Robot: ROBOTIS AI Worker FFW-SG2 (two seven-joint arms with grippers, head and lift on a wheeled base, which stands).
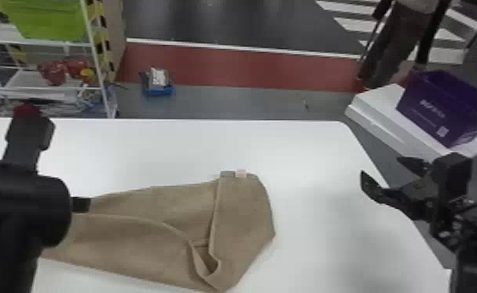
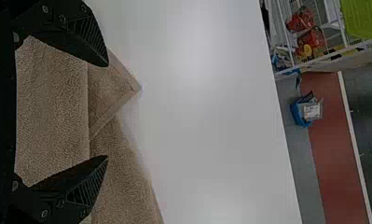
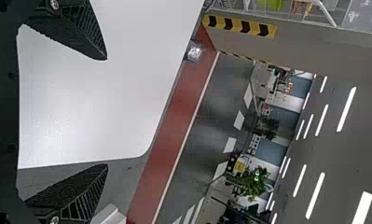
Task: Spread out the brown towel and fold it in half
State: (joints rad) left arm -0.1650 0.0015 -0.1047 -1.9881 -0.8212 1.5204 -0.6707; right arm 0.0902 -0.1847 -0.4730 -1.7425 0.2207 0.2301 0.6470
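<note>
Pale packet (image 1: 158, 77) in blue tray (image 1: 159, 93), purple bin (image 1: 421, 107), brown towel (image 1: 132, 237) — left hand (image 1: 81, 204) spread, right hand (image 1: 381, 166) spread

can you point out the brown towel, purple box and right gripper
Brown towel (image 1: 245, 210): head view, on its right end.
Purple box (image 1: 421, 115): head view, on its near wall.
Right gripper (image 1: 380, 165): head view, midway between its fingertips.
</note>
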